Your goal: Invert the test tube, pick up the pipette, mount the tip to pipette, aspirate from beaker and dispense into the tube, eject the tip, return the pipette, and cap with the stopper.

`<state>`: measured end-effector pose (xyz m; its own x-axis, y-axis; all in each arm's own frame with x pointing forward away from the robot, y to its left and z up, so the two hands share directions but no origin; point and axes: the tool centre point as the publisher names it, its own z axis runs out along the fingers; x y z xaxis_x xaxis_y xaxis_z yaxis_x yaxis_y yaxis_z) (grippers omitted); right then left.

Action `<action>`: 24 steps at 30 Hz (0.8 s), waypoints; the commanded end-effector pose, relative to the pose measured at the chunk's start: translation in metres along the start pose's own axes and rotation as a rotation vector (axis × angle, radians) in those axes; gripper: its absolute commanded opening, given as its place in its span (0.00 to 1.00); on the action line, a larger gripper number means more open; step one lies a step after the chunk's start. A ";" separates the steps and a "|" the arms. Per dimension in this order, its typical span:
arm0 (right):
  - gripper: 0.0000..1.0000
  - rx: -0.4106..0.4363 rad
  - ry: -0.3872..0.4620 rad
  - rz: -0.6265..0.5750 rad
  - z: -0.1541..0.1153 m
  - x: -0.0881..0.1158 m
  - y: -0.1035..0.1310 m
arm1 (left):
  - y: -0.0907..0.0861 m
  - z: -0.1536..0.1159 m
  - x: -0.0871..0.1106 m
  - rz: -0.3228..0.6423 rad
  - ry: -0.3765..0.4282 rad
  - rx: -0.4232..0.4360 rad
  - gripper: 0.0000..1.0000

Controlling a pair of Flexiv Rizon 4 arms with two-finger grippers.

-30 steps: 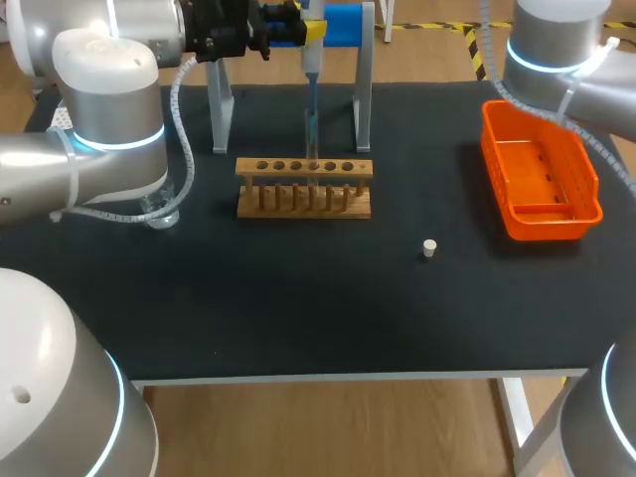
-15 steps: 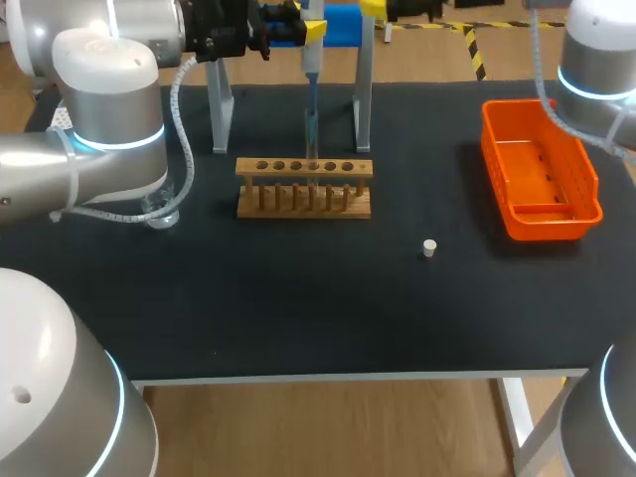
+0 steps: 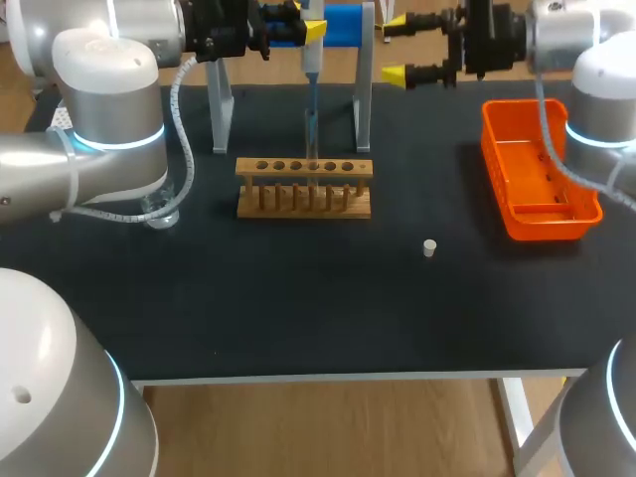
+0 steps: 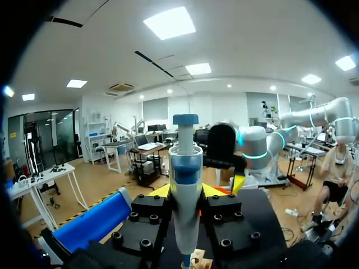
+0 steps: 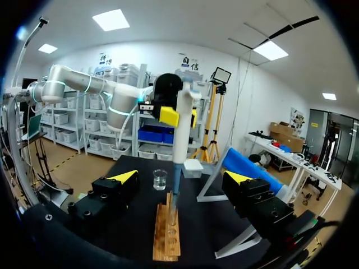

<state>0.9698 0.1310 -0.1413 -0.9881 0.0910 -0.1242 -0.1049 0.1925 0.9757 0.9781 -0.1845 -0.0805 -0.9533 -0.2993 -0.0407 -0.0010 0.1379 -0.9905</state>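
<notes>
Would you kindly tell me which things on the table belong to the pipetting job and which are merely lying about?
For the job:
pipette, held in the left claw
wooden rack
beaker
stopper
pipette stand

Lying about:
orange basket, with no evident role in the job

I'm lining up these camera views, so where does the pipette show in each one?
Head view: pipette near the table's far edge, in the left gripper, tip down over the rack.
Left wrist view: pipette upright between its own fingers.
Right wrist view: pipette ahead of the open right gripper, above the rack.
Shared landmark: the rack.
</notes>
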 end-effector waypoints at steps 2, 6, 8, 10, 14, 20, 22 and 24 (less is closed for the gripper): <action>1.00 -0.016 0.020 0.004 0.011 -0.002 -0.027 | 0.000 0.000 0.000 0.000 -0.002 0.000 0.00; 1.00 -0.024 0.045 0.000 0.020 0.004 -0.042 | 0.000 0.000 0.000 0.000 -0.002 0.000 0.00; 1.00 -0.033 0.057 -0.004 0.024 0.007 -0.049 | 0.000 0.000 0.000 0.000 -0.002 0.000 0.00; 1.00 -0.033 0.060 -0.003 0.030 0.009 -0.058 | 0.000 0.000 0.000 0.000 -0.002 0.000 0.00; 1.00 -0.035 0.067 -0.006 0.041 0.012 -0.069 | 0.000 0.000 0.000 0.000 -0.002 0.000 0.00; 1.00 -0.043 0.090 -0.019 0.057 0.013 -0.080 | 0.000 0.000 0.000 0.000 -0.002 0.000 0.00; 1.00 -0.026 0.095 -0.010 0.063 0.013 -0.085 | 0.000 0.000 0.000 0.000 -0.002 0.000 0.00; 1.00 -0.015 0.103 0.001 0.069 0.013 -0.088 | 0.000 0.000 0.000 0.000 -0.002 0.000 0.00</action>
<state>0.9654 0.1739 -0.2372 -0.9936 0.0020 -0.1131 -0.1111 0.1718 0.9789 0.9781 -0.1845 -0.0805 -0.9533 -0.2992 -0.0407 -0.0011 0.1379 -0.9904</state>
